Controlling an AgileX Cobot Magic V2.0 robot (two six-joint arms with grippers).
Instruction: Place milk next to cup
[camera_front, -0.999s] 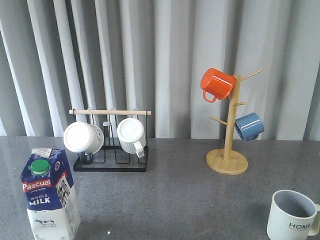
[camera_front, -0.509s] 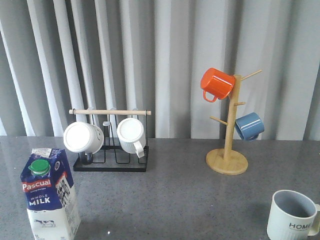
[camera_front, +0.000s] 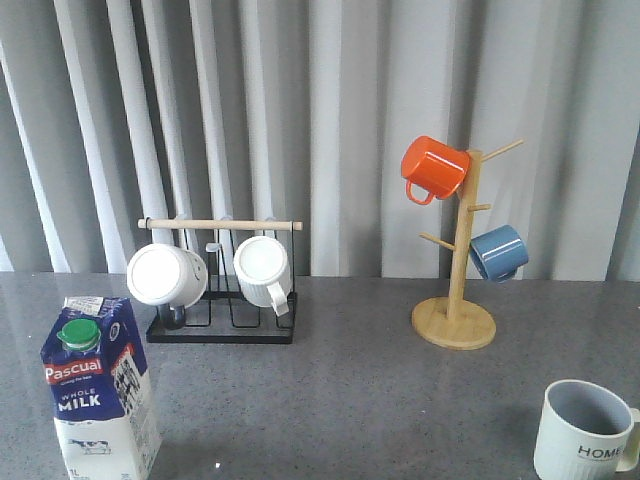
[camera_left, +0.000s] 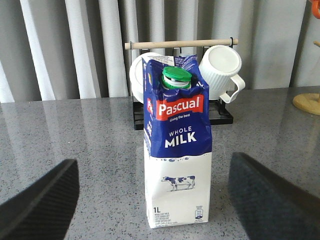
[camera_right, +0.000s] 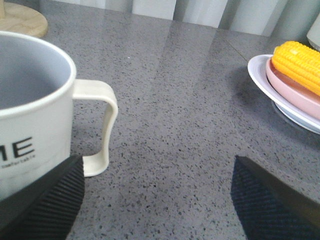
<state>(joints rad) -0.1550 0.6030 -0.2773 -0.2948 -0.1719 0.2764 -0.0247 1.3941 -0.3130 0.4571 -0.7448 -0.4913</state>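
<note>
We see the milk (camera_front: 97, 385) standing upright at the lower left of the front frame, on the grey table (camera_front: 340, 400), green cap up and nothing touching it. In the left wrist view the carton (camera_left: 177, 145) fills the centre of the frame, and the left tool (camera_left: 155, 195) has its two dark fingers (camera_left: 40, 200) spread wide to either side of it, apart from the carton and holding nothing.

The cup (camera_front: 585, 432) sits at the lower right of the front frame, well apart from the milk, with bare table between the two. In the right wrist view the cup (camera_right: 35, 115) is at the left of the frame, handle pointing toward the centre. The right tool (camera_right: 155, 200) is also spread open and empty; whether its near finger (camera_right: 45, 200) touches the cup we cannot tell.

Behind the milk, at left centre, a black rack (camera_front: 222, 300) with a wooden bar carries two white mugs (camera_front: 165, 275). At right centre a wooden mug tree (camera_front: 457, 290) bears an orange mug (camera_front: 433, 168) and a blue mug (camera_front: 497, 252). At the right edge of the right wrist view a plate (camera_right: 265, 90) holds a corn cob (camera_right: 297, 62). Grey curtains (camera_front: 340, 100) close the background.
</note>
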